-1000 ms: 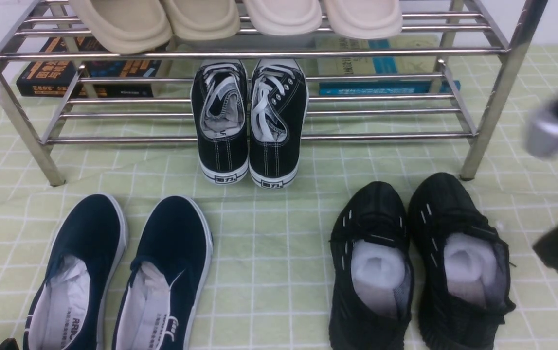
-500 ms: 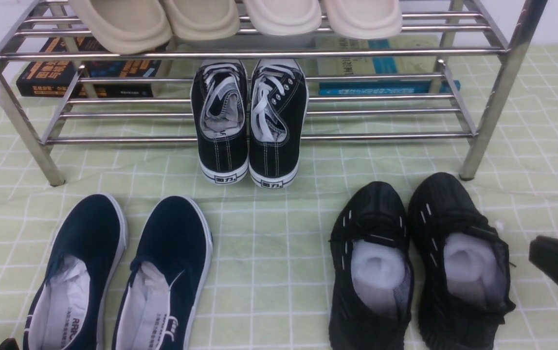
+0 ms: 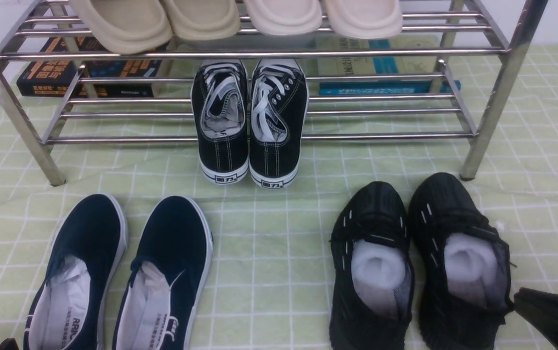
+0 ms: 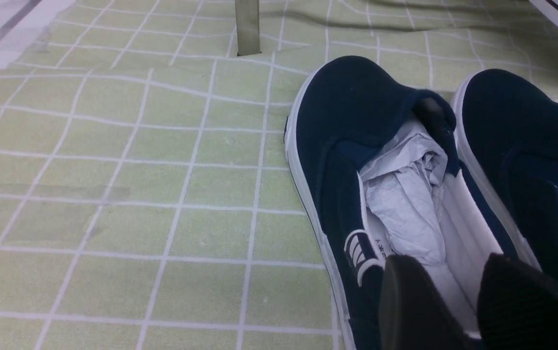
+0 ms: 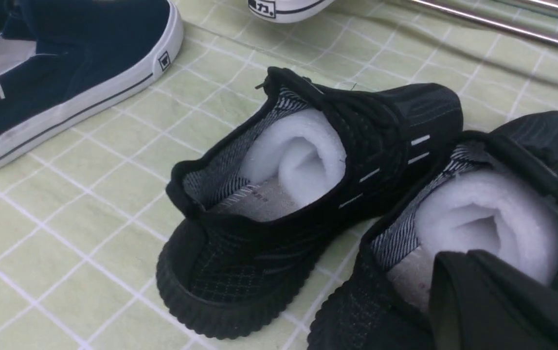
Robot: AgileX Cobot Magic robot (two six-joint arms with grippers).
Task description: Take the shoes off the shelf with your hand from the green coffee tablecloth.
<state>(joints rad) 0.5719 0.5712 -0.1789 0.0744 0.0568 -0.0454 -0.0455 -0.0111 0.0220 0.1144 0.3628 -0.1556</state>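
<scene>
Two black mesh shoes (image 3: pixel 420 262) stand side by side on the green tablecloth (image 3: pixel 269 253), near of the shelf (image 3: pixel 497 92) at its right end. Right gripper (image 3: pixel 553 316) sits just right of them, closed and empty. Left gripper (image 4: pixel 473 306) hovers over the navy slip-ons (image 3: pixel 118 277), fingers slightly parted, holding nothing.

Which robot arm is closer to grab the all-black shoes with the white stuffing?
The right. Its gripper sits beside the all-black mesh sneakers on the green cloth. The left gripper hovers over the navy slip-ons on the other side.
</scene>
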